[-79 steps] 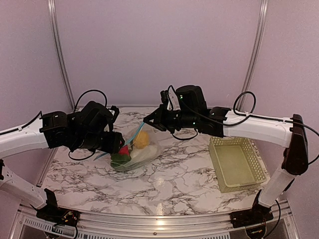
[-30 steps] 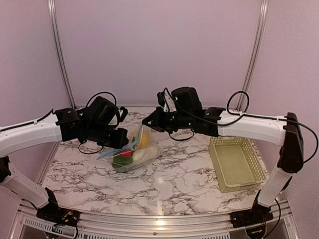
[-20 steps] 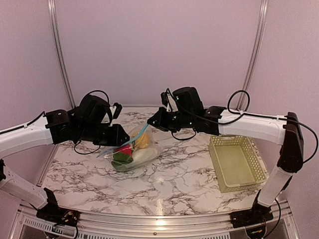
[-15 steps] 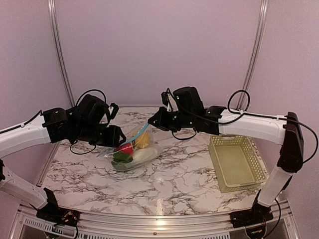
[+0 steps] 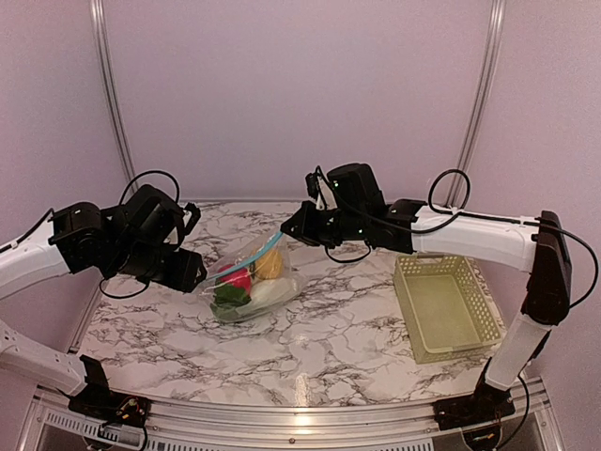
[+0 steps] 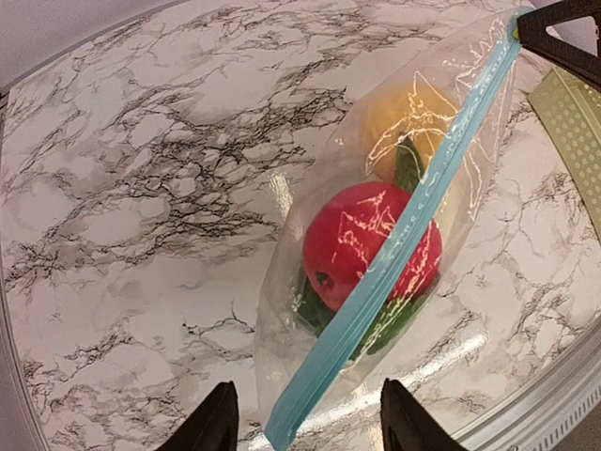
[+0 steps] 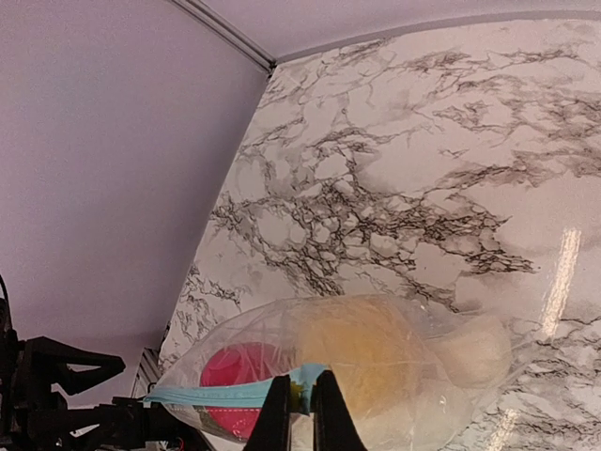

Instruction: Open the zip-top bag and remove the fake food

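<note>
Left fingers [image 6: 214, 425]: stand apart, empty, flanking blue strip's lower end, on arm reaching in from frame left. Right fingers [image 7: 279, 413]: pinch strip corner of zip-top bag [image 5: 282, 277], centre tabletop [image 5: 329, 338], fake food [image 5: 235, 280] inside.

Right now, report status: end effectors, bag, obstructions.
Left end effector open, loose end of zipper strip between its fingers, ungripped. Right end effector shut on zip-top bag, other corner. Fake food inside; strip looks sealed. Basket well clear.

You see the whole worktop [image 5: 310, 349] from above and behind; both wrist cameras look down closely at the zip-top bag [image 6: 324, 216], which all views share.
</note>
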